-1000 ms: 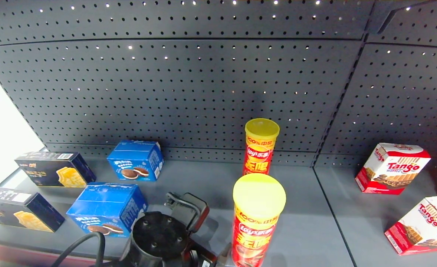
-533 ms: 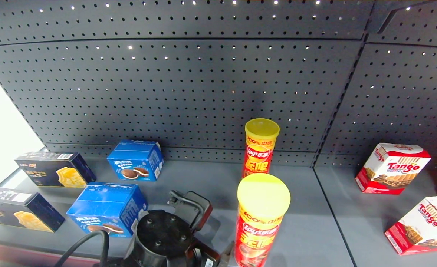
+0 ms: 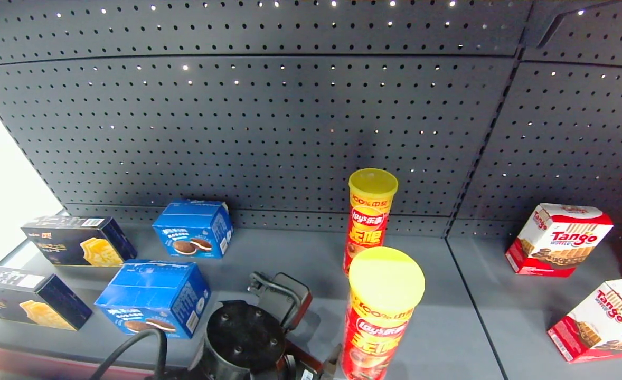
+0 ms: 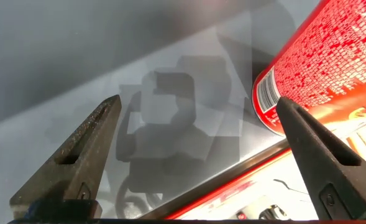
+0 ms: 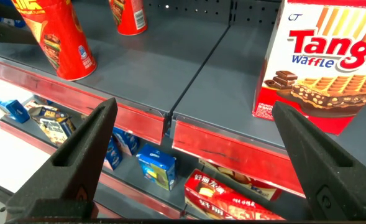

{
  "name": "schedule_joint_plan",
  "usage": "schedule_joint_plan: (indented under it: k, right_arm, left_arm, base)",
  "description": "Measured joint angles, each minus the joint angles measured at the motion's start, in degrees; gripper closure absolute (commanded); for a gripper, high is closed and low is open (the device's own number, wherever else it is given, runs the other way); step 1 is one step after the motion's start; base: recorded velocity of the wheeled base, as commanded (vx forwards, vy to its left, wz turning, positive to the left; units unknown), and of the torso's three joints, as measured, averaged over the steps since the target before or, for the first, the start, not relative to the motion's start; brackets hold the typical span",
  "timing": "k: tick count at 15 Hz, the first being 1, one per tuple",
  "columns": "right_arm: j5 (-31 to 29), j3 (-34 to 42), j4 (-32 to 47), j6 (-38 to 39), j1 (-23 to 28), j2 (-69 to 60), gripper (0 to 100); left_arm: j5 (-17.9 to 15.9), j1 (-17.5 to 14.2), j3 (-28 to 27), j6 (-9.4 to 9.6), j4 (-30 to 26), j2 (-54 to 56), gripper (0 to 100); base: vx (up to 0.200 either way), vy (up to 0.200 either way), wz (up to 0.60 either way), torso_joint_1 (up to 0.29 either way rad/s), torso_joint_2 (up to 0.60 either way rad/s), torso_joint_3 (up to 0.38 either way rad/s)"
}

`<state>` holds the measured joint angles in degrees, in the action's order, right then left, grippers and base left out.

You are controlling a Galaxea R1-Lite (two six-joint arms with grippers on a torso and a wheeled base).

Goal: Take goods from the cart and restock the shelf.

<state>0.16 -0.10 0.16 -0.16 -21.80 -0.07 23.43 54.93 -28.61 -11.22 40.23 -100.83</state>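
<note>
At bottom centre of the head view, the nearer chip can (image 3: pixel 382 311) stands upright on the shelf (image 3: pixel 448 327), just below the second chip can (image 3: pixel 371 211). The left gripper (image 4: pixel 198 102) gapes wide, one fingertip close beside the nearer chip can. The right gripper (image 5: pixel 195 106) is spread wide, holding nothing.

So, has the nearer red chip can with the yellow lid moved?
Yes. The nearer red can has shifted to the right, judged against the unmoved farther can behind it.

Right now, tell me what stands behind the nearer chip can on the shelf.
A second chip can stands upright behind the nearer chip can, with the pegboard back panel beyond. In the head view, the nearer can's lid covers its base.
</note>
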Motion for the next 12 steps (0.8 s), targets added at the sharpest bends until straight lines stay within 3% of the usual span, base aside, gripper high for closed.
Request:
schedule_joint_plan:
  k: [12]
  right_arm:
    - [0.0,0.0,0.0,0.0,0.0,0.0,0]
  left_arm:
    - [2.3,-0.9,0.7,-0.96,-0.1,0.4,0]
  base:
    - [0.0,0.0,0.0,0.0,0.0,0.0]
